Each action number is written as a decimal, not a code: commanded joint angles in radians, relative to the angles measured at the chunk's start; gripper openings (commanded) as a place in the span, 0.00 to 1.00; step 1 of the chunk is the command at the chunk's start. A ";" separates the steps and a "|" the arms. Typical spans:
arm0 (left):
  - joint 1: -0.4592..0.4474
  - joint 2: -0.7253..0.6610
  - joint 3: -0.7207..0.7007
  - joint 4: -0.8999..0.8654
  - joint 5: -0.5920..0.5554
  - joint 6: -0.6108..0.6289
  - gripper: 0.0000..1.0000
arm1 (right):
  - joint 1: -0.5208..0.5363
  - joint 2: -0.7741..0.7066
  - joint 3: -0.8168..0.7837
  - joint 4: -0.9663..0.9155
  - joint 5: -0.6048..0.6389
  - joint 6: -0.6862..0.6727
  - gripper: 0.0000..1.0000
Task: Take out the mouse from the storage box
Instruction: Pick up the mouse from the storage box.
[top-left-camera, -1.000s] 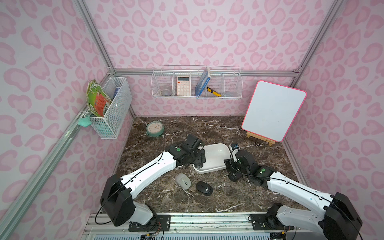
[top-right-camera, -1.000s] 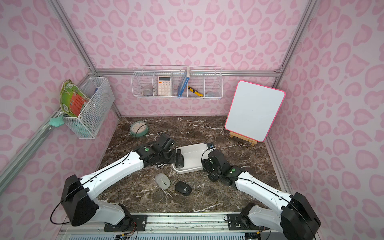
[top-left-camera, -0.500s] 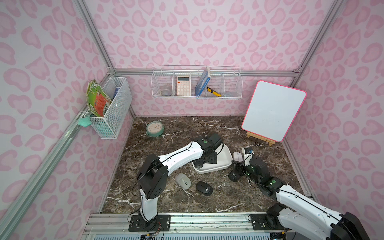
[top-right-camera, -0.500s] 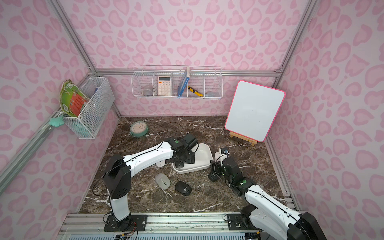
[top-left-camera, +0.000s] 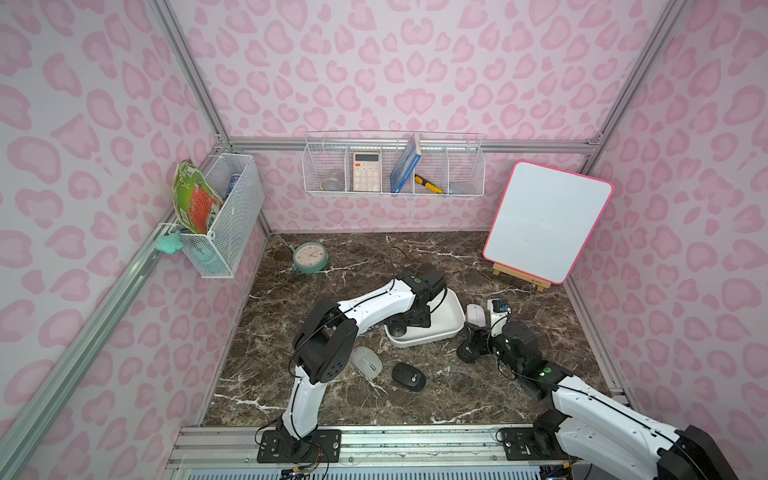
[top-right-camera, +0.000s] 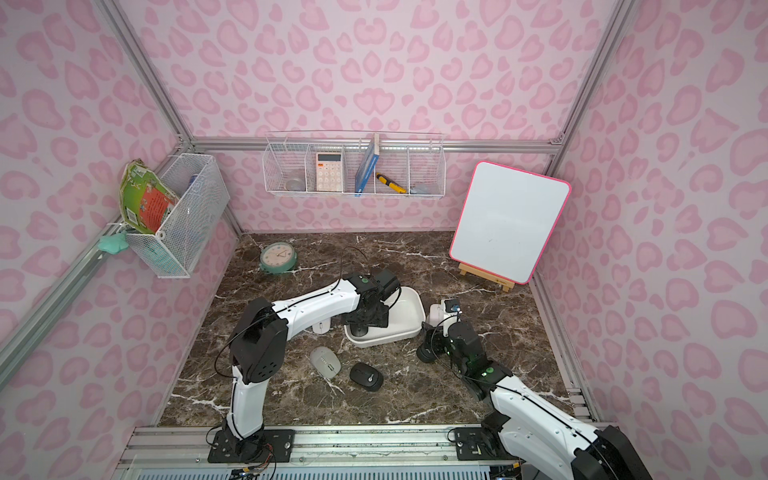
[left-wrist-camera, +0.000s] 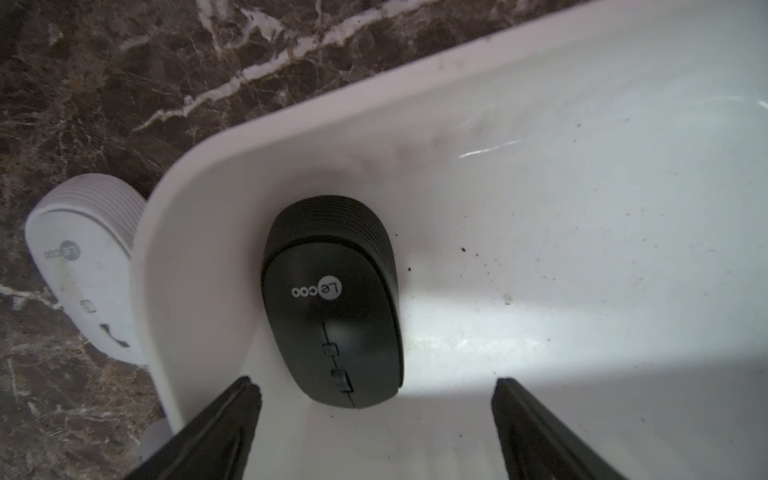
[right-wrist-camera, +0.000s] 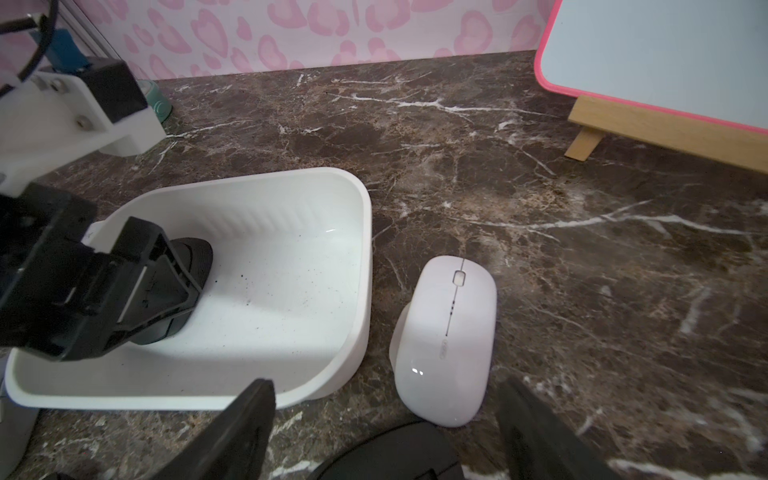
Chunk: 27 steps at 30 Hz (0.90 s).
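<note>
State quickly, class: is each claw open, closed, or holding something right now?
Left claw: open, holding nothing, at the black mouse in the storage box.
Right claw: open, holding nothing; white mouse lies on the table.

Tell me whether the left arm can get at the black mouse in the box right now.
Probably yes. The left arm hangs over the box, jaws open either side of one end of the black mouse, nothing between. The box wall close beside the mouse may crowd one jaw.
</note>
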 joint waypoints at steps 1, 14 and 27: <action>0.009 0.009 -0.013 0.033 0.038 -0.006 0.93 | 0.000 -0.009 -0.009 0.050 0.010 0.000 0.86; 0.015 0.052 0.017 0.085 0.133 0.007 0.84 | 0.000 0.007 -0.013 0.062 0.013 -0.001 0.86; -0.001 -0.089 -0.078 0.151 0.006 -0.004 0.87 | 0.001 0.019 -0.015 0.073 0.016 0.000 0.86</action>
